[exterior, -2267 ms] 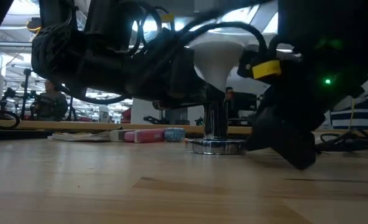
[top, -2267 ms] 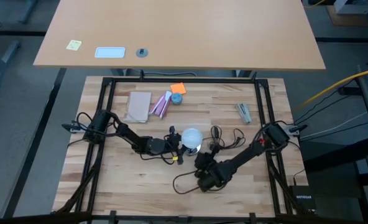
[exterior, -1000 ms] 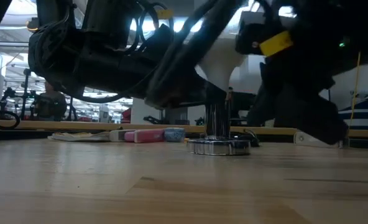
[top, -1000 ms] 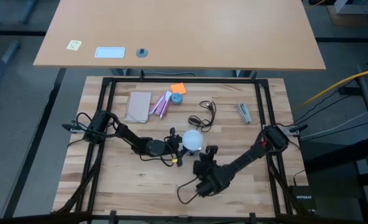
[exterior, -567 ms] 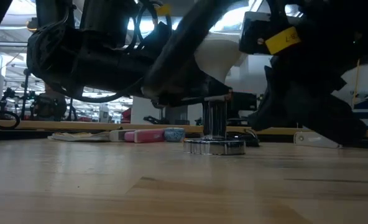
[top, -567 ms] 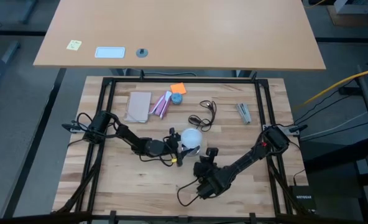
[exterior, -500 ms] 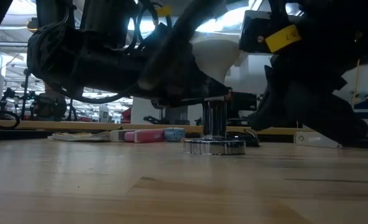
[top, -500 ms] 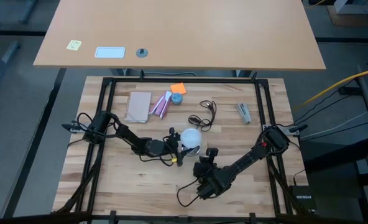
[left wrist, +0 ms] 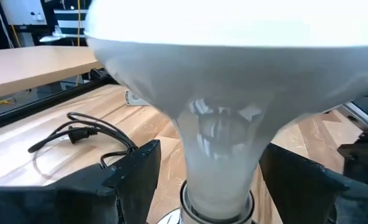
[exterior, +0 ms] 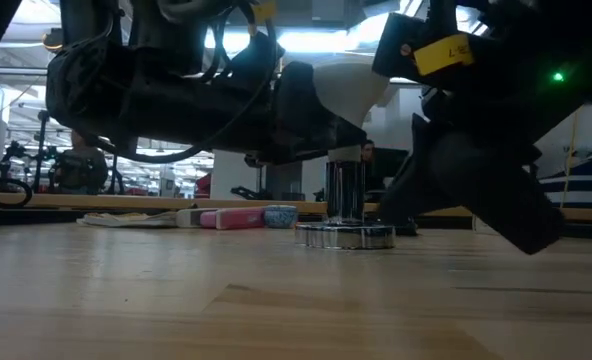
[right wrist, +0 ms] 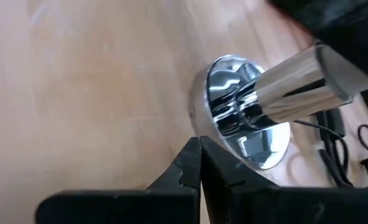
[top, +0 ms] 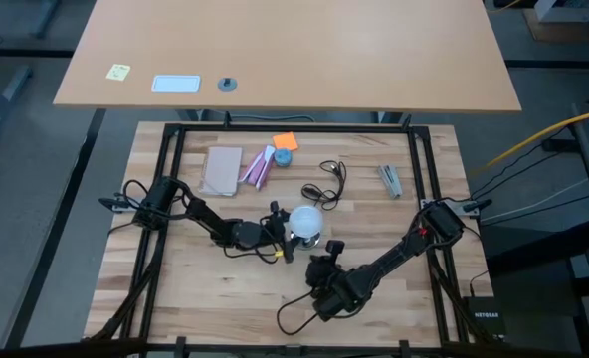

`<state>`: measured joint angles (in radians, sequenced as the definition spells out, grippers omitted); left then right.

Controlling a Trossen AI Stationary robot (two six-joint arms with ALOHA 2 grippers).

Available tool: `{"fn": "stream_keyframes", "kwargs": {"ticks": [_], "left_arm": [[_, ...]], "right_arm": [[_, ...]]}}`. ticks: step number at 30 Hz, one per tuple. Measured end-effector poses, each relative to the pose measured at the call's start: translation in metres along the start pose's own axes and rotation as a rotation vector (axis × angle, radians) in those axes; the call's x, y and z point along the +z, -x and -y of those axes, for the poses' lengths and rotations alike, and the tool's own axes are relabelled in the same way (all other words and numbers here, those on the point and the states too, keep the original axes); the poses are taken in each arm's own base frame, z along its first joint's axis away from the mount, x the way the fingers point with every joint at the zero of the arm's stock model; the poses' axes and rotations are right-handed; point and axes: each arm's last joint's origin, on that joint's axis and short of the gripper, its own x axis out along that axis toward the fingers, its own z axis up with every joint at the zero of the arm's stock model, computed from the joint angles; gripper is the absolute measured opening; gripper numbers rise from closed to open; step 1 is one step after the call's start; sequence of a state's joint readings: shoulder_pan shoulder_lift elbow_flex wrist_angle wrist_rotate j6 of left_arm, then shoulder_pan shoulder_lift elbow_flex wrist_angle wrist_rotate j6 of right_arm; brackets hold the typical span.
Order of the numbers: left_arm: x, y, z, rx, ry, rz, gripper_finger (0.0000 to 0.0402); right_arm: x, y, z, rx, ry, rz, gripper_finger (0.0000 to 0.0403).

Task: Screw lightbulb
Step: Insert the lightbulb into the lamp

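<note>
Lightbulb (top: 305, 220) stands upright mid-surface, neck down in the chrome socket (exterior: 345, 234); I cannot tell how far the threads are engaged.

Left tool (left wrist: 199, 180): fingers spread wide on either side of the bulb's neck, clear gaps both sides, holding nothing.

Right tool (right wrist: 200, 160): fingers pressed together, empty, tips raised above the table, short of the socket's base; it is not bracing the base.

My judgement: released between turns, regrasp pending.

Risks from here:
- Bulb is unsupported. If only a thread or two has caught, a nudge from a closing finger could tilt it and cross-thread it.
- If the right tool does not pin the base, the socket will spin with the bulb and nothing tightens.
- Dark cord (top: 326, 180) lies loose beyond the socket; a rotating base could drag it.
- Too tight a squeeze on the glass neck.
</note>
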<state>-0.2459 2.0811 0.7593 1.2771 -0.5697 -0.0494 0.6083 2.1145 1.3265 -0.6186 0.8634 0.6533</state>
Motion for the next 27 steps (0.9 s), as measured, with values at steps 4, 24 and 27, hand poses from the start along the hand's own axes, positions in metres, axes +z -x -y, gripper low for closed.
{"fn": "stream_keyframes", "kwargs": {"ticks": [4, 24, 27], "left_arm": [[0.000, 0.000, 0.000, -0.001, -0.003, 0.000, 0.0260], [0.001, -0.001, 0.000, -0.062, -0.031, -0.003, 0.0219], [0.001, -0.003, -0.002, -0.079, -0.030, -0.003, 0.0202]], "right_arm": [[-0.004, -0.004, -0.001, -0.005, -0.027, 0.033, 0.0005], [-0.012, -0.018, 0.001, 0.006, -0.032, 0.049, 0.0005], [-0.014, -0.016, 0.001, 0.002, -0.017, 0.047, 0.0005]]}}
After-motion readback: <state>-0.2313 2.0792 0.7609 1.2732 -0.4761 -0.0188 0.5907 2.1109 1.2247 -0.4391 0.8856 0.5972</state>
